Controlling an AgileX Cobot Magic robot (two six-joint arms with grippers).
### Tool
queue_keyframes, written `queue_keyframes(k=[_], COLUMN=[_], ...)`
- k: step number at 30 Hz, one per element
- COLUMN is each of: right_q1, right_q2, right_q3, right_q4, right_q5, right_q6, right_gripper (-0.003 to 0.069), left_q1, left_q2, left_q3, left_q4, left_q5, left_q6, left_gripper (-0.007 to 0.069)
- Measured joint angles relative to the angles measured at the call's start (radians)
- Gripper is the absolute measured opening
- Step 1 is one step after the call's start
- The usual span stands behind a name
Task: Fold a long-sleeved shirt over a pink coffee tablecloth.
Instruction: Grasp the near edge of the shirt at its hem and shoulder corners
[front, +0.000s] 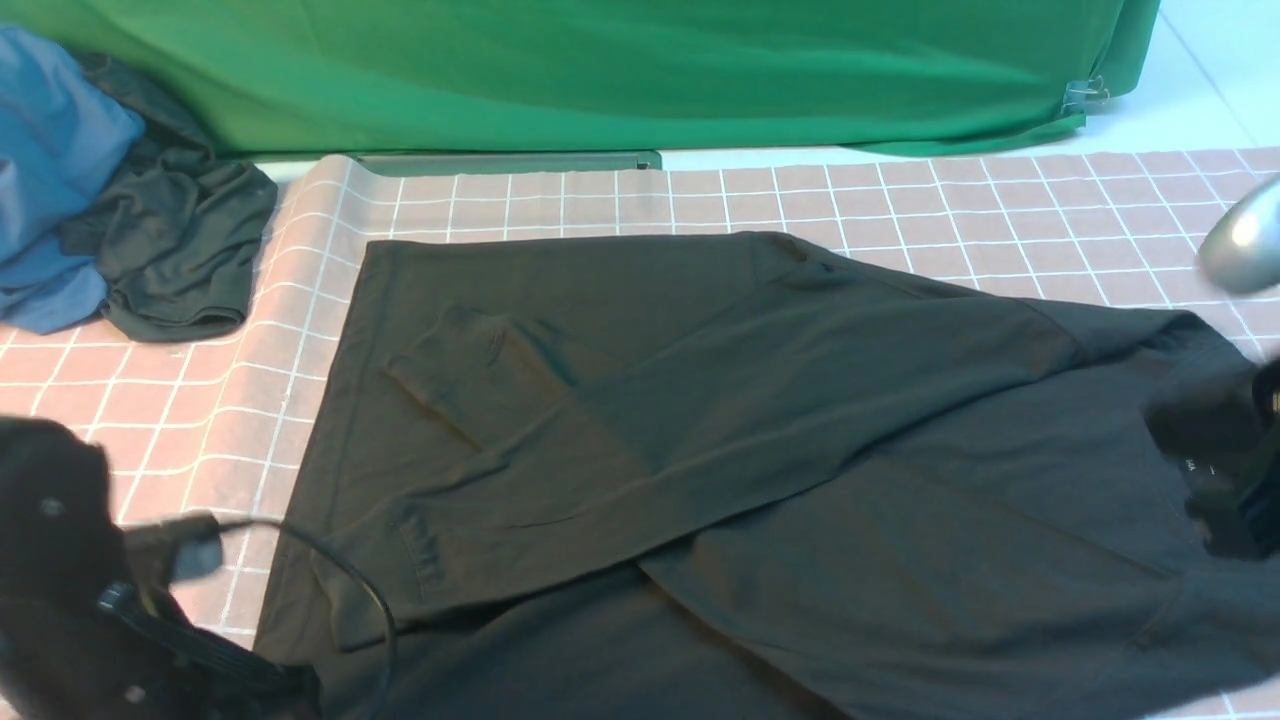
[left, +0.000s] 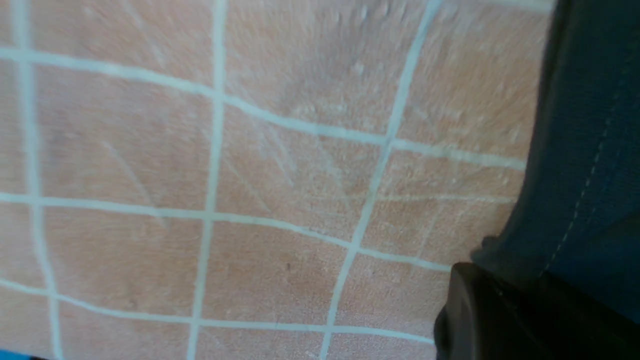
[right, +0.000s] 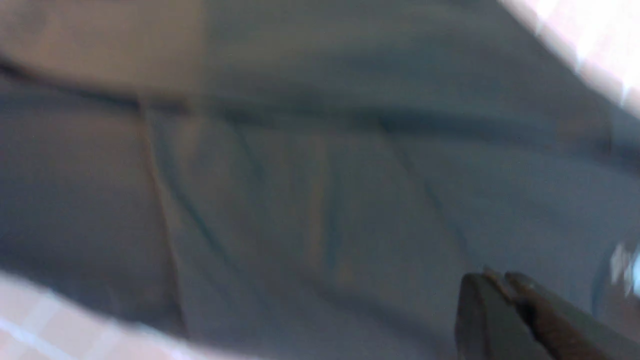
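Observation:
The long-sleeved shirt (front: 760, 440) lies spread on the pink coffee tablecloth (front: 190, 430), both sleeves folded across its body and its collar toward the right. My left gripper (front: 285, 690) is low at the shirt's near left hem corner. In the left wrist view one black finger (left: 470, 310) shows with the stitched hem (left: 590, 150) drawn in against it, so the gripper is shut on the hem. My right gripper (front: 1255, 470) hangs by the collar. In the blurred right wrist view its fingertips (right: 495, 280) meet over the shirt (right: 300, 200). I see no cloth clearly pinched there.
A blue garment (front: 50, 170) and a smaller dark grey garment (front: 180, 240) are heaped at the far left on the tablecloth. A green cloth (front: 620, 70) hangs along the back. A silver-grey part of the right arm (front: 1245, 240) juts in at the right edge.

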Motion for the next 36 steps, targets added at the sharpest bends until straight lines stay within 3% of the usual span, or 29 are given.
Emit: queue_keyframes(k=[4, 9, 12, 15, 16, 18, 21, 26, 29, 31, 32, 33, 36], right_q1=[-0.121, -0.204, -0.207, -0.207, -0.207, -0.207, -0.207, -0.207, -0.207, -0.207, -0.207, -0.207, -0.207], right_q2=[0.145, 0.309, 0.372, 0.442, 0.451, 0.508, 0.573, 0.663, 0.696, 0.698, 0.698, 0.693, 0.678], right_q3=[0.0, 0.0, 0.0, 0.0, 0.0, 0.0, 0.0, -0.001, -0.001, -0.001, -0.001, -0.001, -0.001], right_q4=[-0.002, 0.015, 0.045, 0.06, 0.06, 0.049, 0.037, -0.018, -0.03, -0.033, -0.033, -0.034, -0.037], right_q5=[0.149, 0.195, 0.181, 0.117, 0.098, 0.035, 0.004, 0.003, 0.02, 0.048, 0.051, 0.067, 0.072], right_q6=[-0.015, -0.081, -0.116, -0.14, -0.14, -0.135, -0.129, -0.112, -0.116, -0.117, -0.117, -0.118, -0.118], right_gripper=[0.0036, 0.0055, 0.0141, 0.0307, 0.0332, 0.0468, 0.0533, 0.0547, 0.0509, 0.0379, 0.0361, 0.0201, 0.0069], left_q1=[0.0, 0.0, 0.0, 0.0, 0.0, 0.0, 0.0, 0.0, 0.0, 0.0, 0.0, 0.0, 0.0], left_q2=[-0.102, -0.139, -0.139, -0.139, -0.139, -0.139, -0.139, -0.139, -0.139, -0.139, -0.139, -0.139, -0.139], left_q3=[-0.017, -0.017, -0.017, -0.017, -0.017, -0.017, -0.017, -0.017, -0.017, -0.017, -0.017, -0.017, -0.017], left_q4=[0.043, 0.062, 0.068, 0.069, 0.069, 0.069, 0.069, 0.07, 0.07, 0.071, 0.071, 0.071, 0.07], left_q5=[0.013, 0.036, 0.02, 0.005, 0.005, 0.001, -0.001, -0.003, -0.004, -0.006, -0.006, -0.006, -0.006], left_q6=[-0.056, -0.085, -0.088, -0.091, -0.092, -0.092, -0.092, -0.092, -0.092, -0.092, -0.092, -0.092, -0.097], left_gripper=[0.0043, 0.0044, 0.0044, 0.0044, 0.0044, 0.0044, 0.0044, 0.0044, 0.0044, 0.0044, 0.0044, 0.0044, 0.0044])
